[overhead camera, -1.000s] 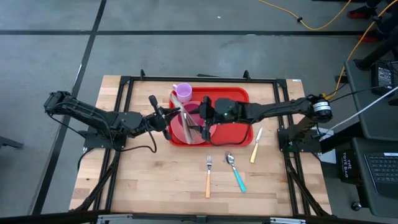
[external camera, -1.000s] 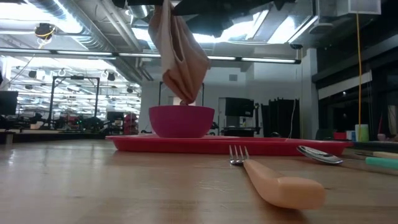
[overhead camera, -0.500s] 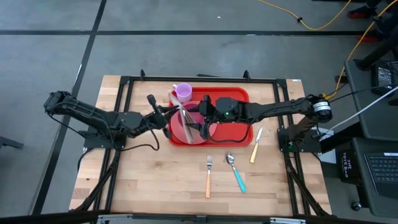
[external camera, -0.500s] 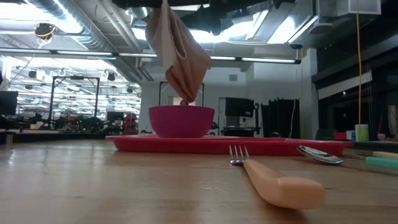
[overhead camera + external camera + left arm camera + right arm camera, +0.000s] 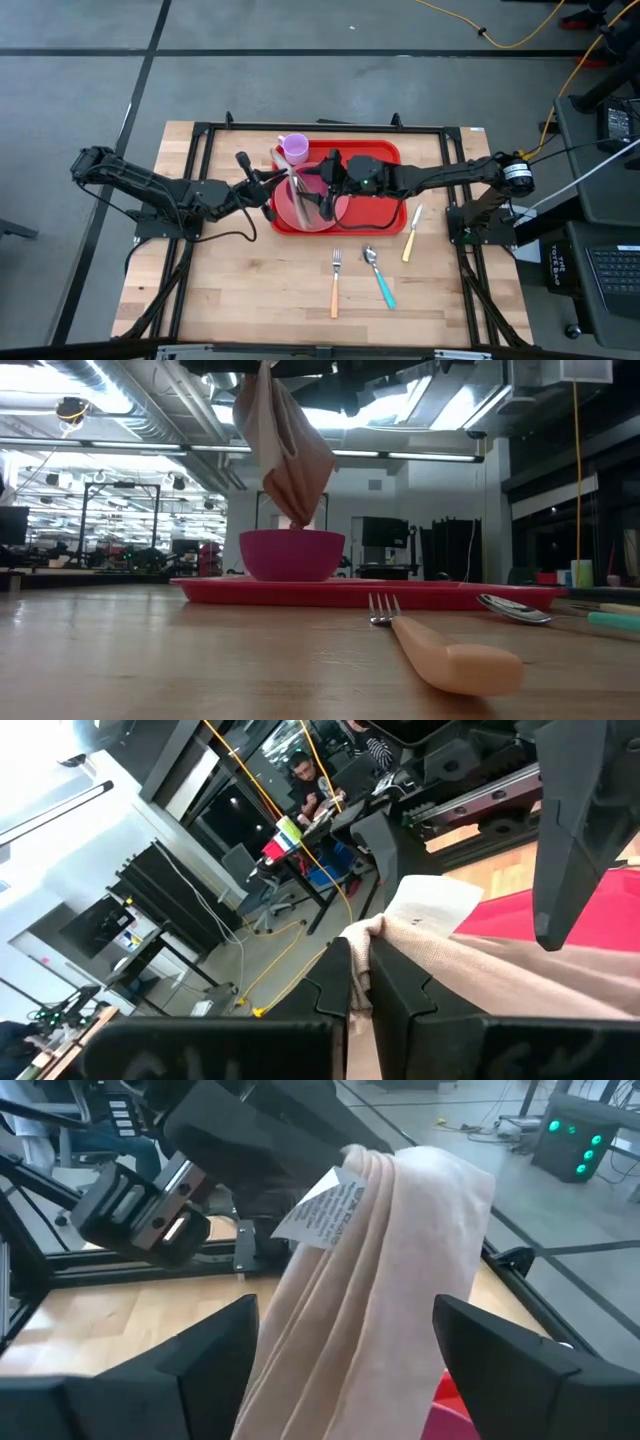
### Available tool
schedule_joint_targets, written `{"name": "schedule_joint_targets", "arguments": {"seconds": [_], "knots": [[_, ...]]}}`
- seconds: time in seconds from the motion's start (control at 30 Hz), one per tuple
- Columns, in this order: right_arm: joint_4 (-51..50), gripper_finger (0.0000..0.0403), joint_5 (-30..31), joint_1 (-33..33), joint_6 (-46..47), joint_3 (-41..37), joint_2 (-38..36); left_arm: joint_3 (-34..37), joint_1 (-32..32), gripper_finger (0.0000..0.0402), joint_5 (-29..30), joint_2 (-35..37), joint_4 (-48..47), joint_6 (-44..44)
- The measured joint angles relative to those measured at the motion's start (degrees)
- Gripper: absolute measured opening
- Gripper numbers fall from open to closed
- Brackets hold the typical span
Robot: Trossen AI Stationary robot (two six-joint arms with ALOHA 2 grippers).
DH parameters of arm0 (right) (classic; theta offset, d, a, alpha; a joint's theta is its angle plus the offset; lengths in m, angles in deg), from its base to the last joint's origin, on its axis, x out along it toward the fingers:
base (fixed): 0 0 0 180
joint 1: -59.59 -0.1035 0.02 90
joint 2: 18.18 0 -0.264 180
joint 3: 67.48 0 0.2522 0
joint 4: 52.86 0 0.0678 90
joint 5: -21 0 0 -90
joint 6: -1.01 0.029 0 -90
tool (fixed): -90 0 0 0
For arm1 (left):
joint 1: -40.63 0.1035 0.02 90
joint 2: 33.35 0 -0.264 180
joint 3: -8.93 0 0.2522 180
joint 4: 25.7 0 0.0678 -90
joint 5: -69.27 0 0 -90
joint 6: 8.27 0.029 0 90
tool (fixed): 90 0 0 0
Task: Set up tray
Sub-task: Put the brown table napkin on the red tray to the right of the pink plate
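Observation:
The red tray lies at the table's middle and shows as a low red rim in the low view. A magenta bowl and a round pink plate sit on its left part. A beige cloth with a white label hangs over the bowl. My left gripper is shut on the cloth's top. My right gripper is open, and its fingers stand on either side of the hanging cloth. I cannot tell whether they touch it. My left gripper pinches the cloth's bunched top between its two fingers, close to the label. It comes level from the table's left. The cloth hangs slack in folds, and its lower end reaches the bowl's rim; whether it touches the bowl I cannot tell.
A purple cup stands at the tray's far left corner. On the wood near the tray lie an orange-handled fork, a teal-handled spoon and a yellow-handled knife. A black frame borders the table.
My left gripper has stayed in place with the cloth. The cloth's hanging body has shifted a little above the bowl and still hangs from the same hold.

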Motion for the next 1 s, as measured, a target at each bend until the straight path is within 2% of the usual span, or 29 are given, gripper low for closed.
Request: {"name": "schedule_joint_targets", "arguments": {"seconds": [0.53, 0.77, 0.9, 1.0], "knots": [[2.24, 0.0303, 1.44, 0.02, -1.32, 0.02, 0.0, 0.0, 0.0, 0.0008, 0.07, 0.0, 0.02, -0.19], [-4.14, 0.0303, 1.52, 0.02, -2.61, 6.4, 3.95, 0.0, 0.97, 0.0008, -1.32, -0.51, 0.58, -0.18], [-11.12, 0.0303, 3.81, 0.0, -2.93, 11.32, 5.93, 0.02, 2.46, 0.0008, -1.33, -0.99, 1.08, 0.46], [-13.74, 0.0303, 3.88, 0.0, -2.69, 13.14, 6.08, 0.02, 4.07, 0.0008, -4.1, -1.69, 2.34, 1.3]]}}
